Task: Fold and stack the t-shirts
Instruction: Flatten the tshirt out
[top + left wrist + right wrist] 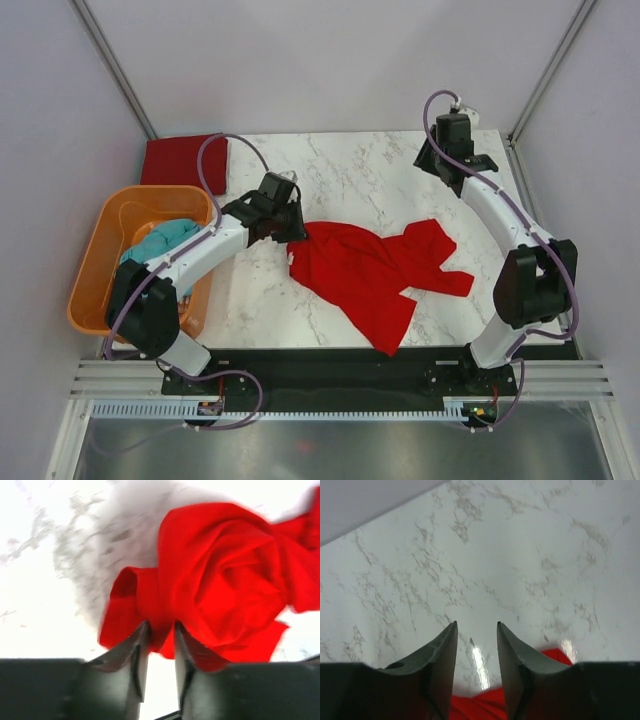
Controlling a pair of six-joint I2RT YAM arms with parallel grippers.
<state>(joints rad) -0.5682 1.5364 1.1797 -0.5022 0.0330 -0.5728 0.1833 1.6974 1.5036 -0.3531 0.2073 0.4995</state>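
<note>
Crumpled bright red cloth t-shirt (370,275) lies toward the near edge of the white marble bench (370,170). Left jaws stand narrowly apart at its left hem; whether they grip it I cannot tell. At the left edge, an orange plastic basket (100,290) holds a teal cloth t-shirt (165,240). Right jaws gape empty near the far right corner. A folded maroon t-shirt (180,160) lies at the far left corner.

Red shirt (375,275) lies crumpled right of the basket (100,250). Teal shirt (160,240) sits bunched inside it; maroon shirt (182,160) lies folded just behind it
</note>
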